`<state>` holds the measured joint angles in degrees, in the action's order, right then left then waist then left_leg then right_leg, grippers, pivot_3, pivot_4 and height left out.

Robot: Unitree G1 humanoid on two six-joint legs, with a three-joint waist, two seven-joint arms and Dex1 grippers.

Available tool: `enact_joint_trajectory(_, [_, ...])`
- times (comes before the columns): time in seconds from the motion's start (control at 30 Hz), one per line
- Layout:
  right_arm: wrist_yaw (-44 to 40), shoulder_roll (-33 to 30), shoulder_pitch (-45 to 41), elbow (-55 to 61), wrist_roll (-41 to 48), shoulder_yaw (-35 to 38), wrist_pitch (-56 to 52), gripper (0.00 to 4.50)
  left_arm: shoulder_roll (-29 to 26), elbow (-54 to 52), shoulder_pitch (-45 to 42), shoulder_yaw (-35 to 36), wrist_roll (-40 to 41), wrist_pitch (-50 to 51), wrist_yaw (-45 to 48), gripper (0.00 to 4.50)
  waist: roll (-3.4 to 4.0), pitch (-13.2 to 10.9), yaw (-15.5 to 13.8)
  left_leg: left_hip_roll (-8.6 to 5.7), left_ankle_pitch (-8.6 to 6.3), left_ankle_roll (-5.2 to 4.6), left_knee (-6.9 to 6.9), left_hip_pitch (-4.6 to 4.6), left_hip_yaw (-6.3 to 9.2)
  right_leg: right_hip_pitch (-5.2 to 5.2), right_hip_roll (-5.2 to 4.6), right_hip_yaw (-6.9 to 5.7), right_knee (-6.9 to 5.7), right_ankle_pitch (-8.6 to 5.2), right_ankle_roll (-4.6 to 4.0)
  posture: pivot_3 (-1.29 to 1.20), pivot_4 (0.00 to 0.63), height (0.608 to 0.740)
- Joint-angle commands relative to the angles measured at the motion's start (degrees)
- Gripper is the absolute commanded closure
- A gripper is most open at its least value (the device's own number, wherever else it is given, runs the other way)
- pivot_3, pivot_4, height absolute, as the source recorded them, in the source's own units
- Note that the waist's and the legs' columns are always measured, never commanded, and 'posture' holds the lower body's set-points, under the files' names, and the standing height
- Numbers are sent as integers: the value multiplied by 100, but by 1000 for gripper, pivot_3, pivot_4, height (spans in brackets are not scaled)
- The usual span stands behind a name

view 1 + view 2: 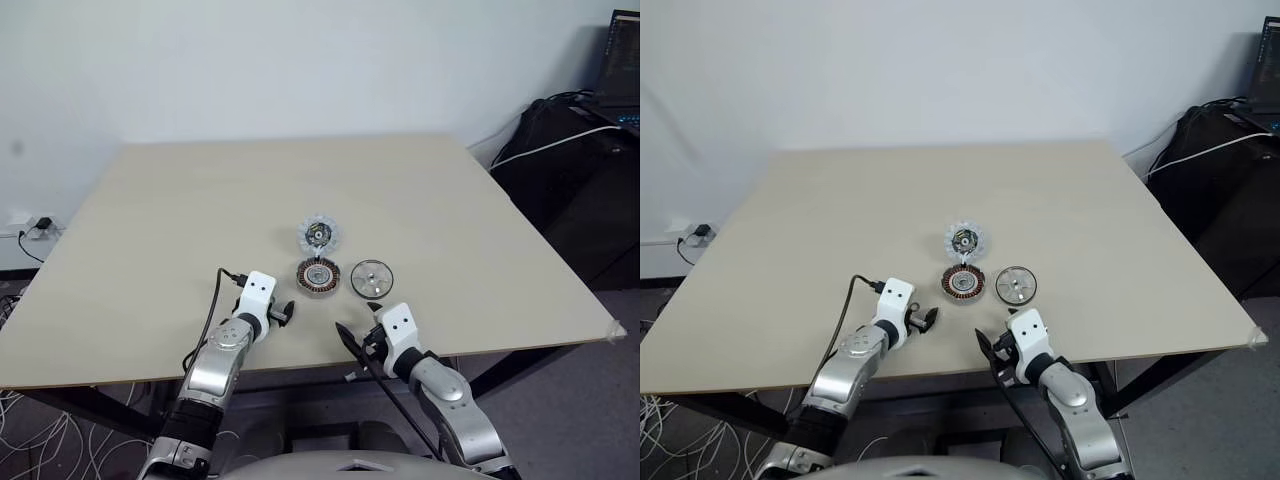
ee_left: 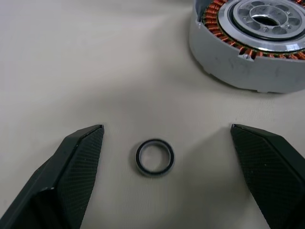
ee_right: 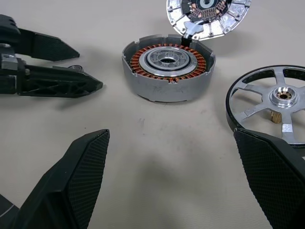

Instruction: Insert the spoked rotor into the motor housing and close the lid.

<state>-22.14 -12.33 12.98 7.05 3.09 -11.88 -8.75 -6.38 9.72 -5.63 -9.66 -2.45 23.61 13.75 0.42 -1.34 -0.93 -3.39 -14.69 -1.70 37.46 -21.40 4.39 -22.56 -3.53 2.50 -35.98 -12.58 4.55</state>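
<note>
We see the round motor housing with copper-brown windings sitting mid-bench on the pale beige bench. The thin silver spoked rotor lies flat just beside it at 3 o'clock, apart from it. The pale scalloped lid sits just beyond the housing at 12 o'clock, dark centre face up. Left pincer is at 7 o'clock of the housing, released, jaws wide, a small dark metal ring lying on the bench between its fingers. Right pincer is at 5 o'clock, released too, grasping nothing.
</note>
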Motion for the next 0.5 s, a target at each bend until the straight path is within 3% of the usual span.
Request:
enact_joint_trajectory(0.03, [27,36,-80,97,20,41,118,16,-46,125,-186,-108,-155,20,-20,0,0,1,-2,0,0,0,0,0,0,0,0,0,0,0,0,0,0,740])
enact_joint_trajectory(0.5, [55,41,-86,61,20,52,153,16,174,26,99,228,129,301,-113,0,9,16,2,1,-2,3,7,6,0,8,-1,1,0,3,5,0,0,740])
